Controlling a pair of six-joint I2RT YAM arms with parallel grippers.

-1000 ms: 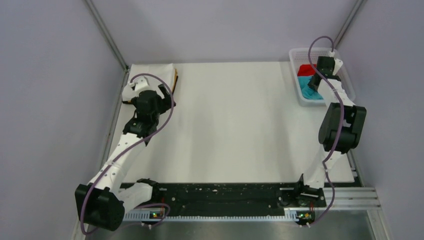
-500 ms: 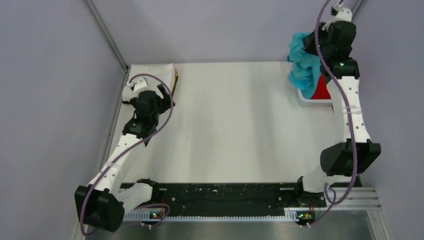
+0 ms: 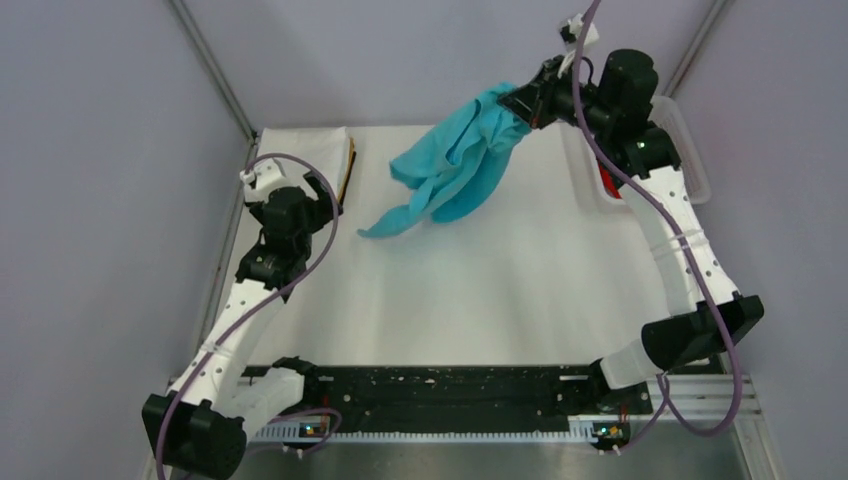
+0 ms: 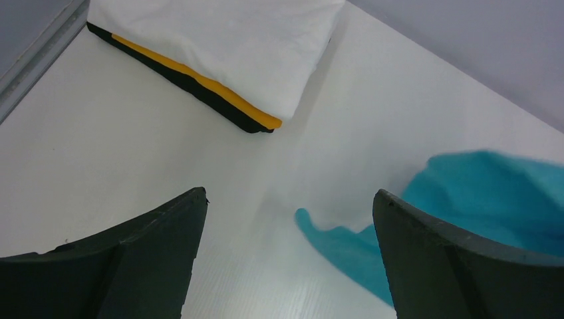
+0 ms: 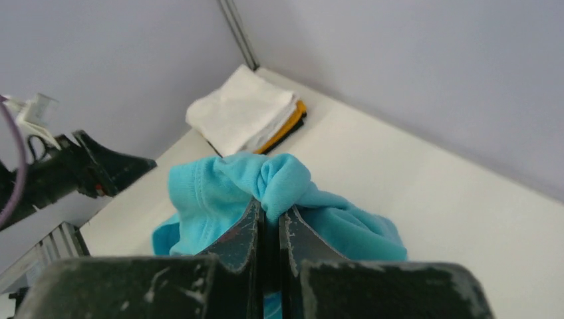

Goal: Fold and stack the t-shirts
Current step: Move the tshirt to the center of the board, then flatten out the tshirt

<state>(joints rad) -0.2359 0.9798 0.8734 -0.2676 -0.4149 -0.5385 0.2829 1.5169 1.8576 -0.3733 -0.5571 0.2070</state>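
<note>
right gripper [image 5: 269, 219] clamping shut on a bunched fold of the turquoise t-shirt [image 3: 455, 165] | shirt hanging limp, crumpled, over far-centre tabletop [image 3: 480, 290] | handling: soft, light, draping; probably needing a regrasp at shoulders or hem corners to spread flat | left gripper [image 4: 289, 199] sitting wide open, holding nothing, beside folded stack [image 3: 300, 148] at far left

Bunched turquoise t-shirt [image 5: 213, 189] between closed jaws

The right claw [image 3: 520, 105] lifts the turquoise-blue cloth t-shirt [image 3: 455, 165] out of the white plastic lattice basket [image 3: 700, 180].
A second ago it was down in the basket; now it is raised and swung left, the shirt dangling over the white desk [image 3: 450, 290].
</note>
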